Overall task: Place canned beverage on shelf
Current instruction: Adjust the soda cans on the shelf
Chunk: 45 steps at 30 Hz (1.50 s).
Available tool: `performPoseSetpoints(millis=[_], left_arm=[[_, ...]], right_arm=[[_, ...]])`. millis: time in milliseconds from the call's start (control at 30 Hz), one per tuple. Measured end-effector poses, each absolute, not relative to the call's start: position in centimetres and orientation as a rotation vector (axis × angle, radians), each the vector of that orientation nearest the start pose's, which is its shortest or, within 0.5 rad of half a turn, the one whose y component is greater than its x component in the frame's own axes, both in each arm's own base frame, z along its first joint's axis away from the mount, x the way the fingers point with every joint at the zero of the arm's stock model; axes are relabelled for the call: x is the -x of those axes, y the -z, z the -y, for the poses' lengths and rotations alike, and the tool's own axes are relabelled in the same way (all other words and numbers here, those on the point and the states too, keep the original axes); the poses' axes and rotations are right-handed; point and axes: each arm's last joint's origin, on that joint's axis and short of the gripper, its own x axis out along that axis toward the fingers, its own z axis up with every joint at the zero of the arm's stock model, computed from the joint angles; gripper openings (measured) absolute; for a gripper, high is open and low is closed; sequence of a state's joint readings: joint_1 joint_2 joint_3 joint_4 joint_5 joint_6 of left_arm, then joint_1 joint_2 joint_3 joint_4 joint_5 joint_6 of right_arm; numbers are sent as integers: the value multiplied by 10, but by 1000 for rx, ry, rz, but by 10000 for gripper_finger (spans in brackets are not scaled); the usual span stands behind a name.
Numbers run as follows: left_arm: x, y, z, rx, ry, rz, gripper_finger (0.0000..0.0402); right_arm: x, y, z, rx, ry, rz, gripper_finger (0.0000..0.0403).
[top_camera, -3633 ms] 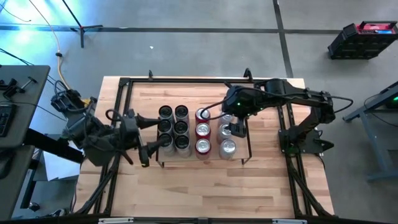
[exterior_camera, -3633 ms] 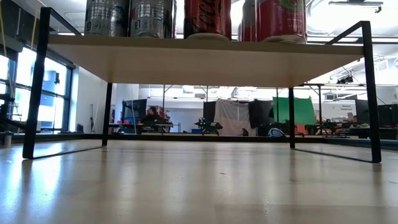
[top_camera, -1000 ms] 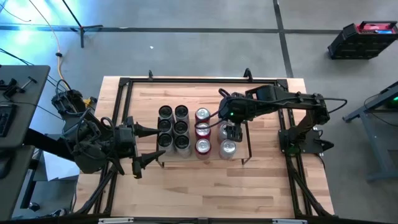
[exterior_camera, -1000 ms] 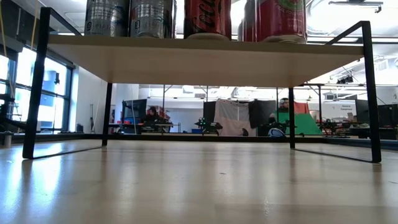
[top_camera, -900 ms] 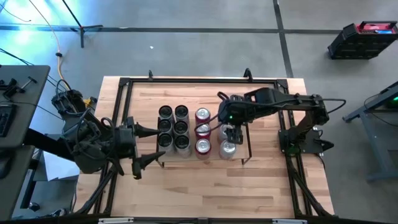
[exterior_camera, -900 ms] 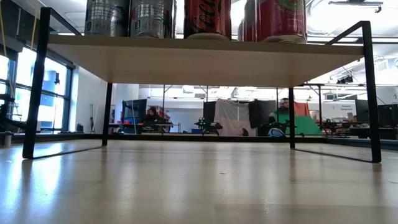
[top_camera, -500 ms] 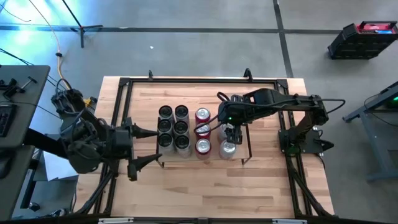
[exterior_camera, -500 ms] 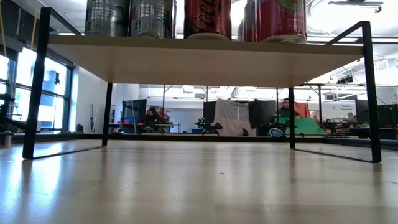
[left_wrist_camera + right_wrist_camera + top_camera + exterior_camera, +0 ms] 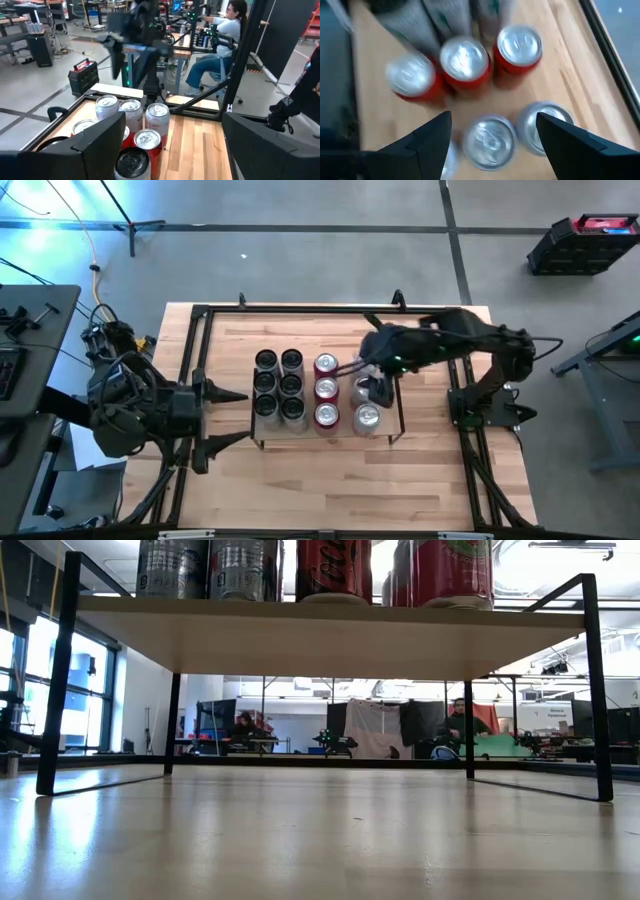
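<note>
The left gripper [image 9: 222, 417] is held high beside the left end of the shelf [image 9: 306, 430], its fingers spread and empty. The cans [image 9: 326, 390] are standing on the shelf. The right gripper [image 9: 371, 392] is held above the right-hand cans, fingers apart, holding nothing.

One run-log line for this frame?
right gripper: open, empty, above cans on shelf | left gripper: open, empty, left of shelf | phase: approach
</note>
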<state>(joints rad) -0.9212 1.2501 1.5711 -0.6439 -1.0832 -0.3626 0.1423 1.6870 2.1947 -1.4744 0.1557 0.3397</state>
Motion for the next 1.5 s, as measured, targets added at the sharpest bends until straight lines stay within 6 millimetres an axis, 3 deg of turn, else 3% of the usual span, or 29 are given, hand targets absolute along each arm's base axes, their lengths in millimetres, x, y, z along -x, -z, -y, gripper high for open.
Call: performPoseSetpoints(millis=[167, 367, 700, 967, 1167, 1400, 1500], left_arm=[[-152, -467, 169, 74, -154, -120, 323], [-142, -480, 167, 34, -125, -65, 323], [-148, -489, 159, -46, -158, -27, 323], [-163, -484, 155, -83, -199, -49, 323], [-170, -481, 157, -145, -203, -64, 323], [-175, -479, 151, -221, -257, -86, 323], [-174, -476, 150, -241, -255, -108, 323]], right_arm=[[-272, -474, -75, -234, 83, -892, 275], [-258, -463, -125, -288, 70, -930, 275], [-259, -444, -148, -315, 120, -940, 275], [-271, -425, -140, -40, 107, -967, 275], [-282, -417, -118, -75, 145, -1029, 275], [-290, -419, -91, -98, 27, -1093, 275], [-291, -417, -79, -103, 64, -1124, 275]])
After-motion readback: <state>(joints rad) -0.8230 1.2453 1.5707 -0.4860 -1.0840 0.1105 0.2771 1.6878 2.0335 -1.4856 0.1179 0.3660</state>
